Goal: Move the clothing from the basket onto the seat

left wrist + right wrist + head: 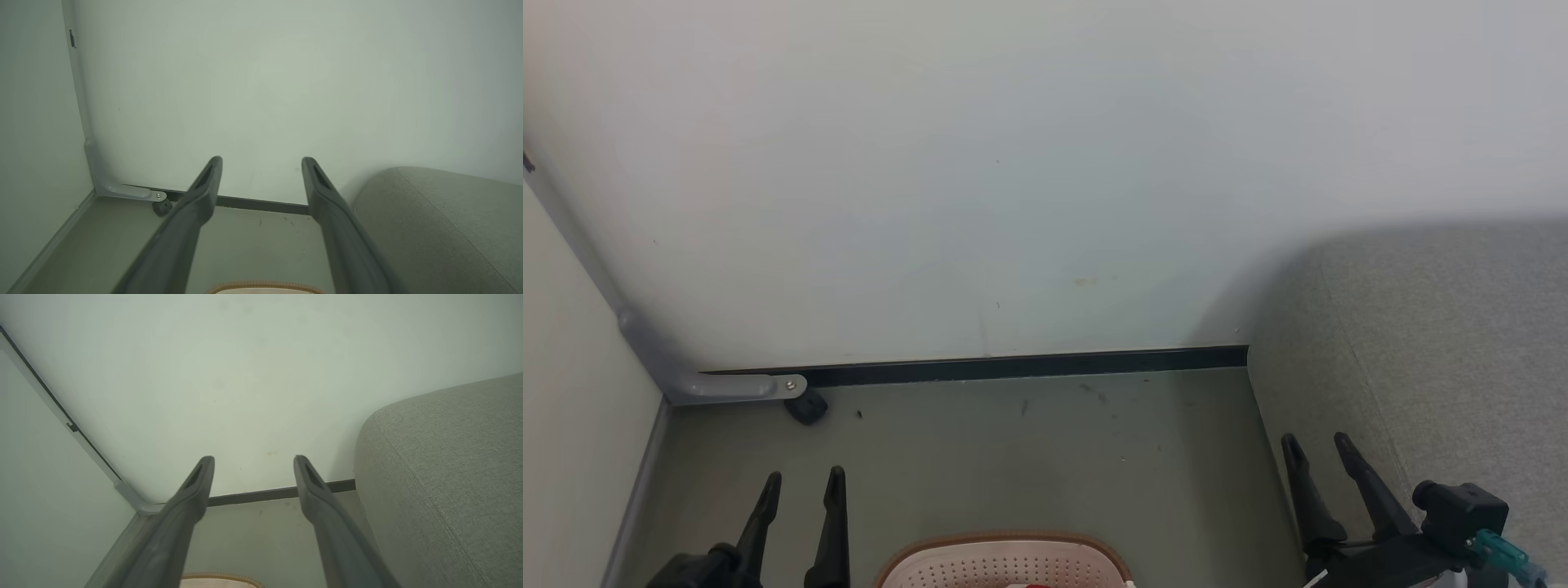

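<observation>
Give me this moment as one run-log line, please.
left gripper: fingers apart, empty | right gripper: same | basket: on floor between them | clothing: red sliver in basket | seat: at right

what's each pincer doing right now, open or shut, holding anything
Left pincer: open, holding nothing.
Right pincer: open, holding nothing.

We see the basket (980, 565) on the floor (1029, 441) between our left end effector (805, 474) and right end effector (1315, 438), the seat (1445, 343) to its right, the wall (1013, 163) behind, and a bracket (735, 385) in the left corner.
</observation>
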